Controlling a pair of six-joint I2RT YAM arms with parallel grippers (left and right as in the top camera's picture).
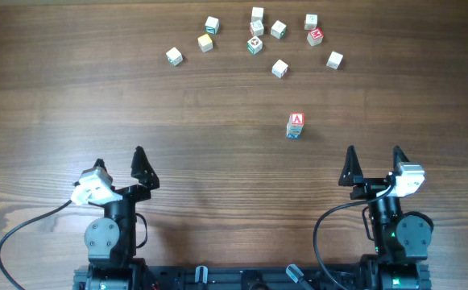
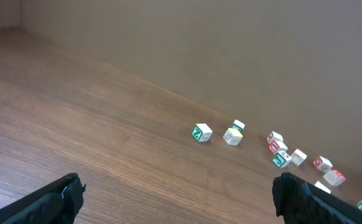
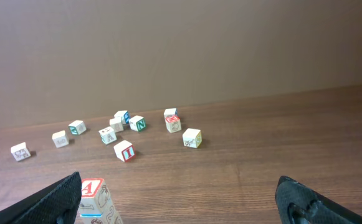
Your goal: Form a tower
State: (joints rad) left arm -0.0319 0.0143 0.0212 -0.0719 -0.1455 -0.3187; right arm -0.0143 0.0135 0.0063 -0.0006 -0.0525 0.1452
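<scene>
The tower (image 1: 296,125) stands right of the table's middle, a thin stack of pale wooden letter cubes with a red-and-white "A" cube on top. In the right wrist view the tower (image 3: 93,200) rises at the bottom left, just inside my right gripper's left finger (image 3: 59,198), apart from it; a blue line marks a cube below the "A". My right gripper (image 1: 374,153) is open and empty, nearer the front edge and right of the tower. My left gripper (image 1: 119,159) is open and empty at the front left, far from the tower. Bare wood lies between the left fingers (image 2: 65,194).
Several loose letter cubes (image 1: 258,36) lie scattered along the far side of the table, behind the tower. They show as a cluster (image 3: 124,127) in the right wrist view and as a row of loose cubes (image 2: 280,152) at the right of the left wrist view.
</scene>
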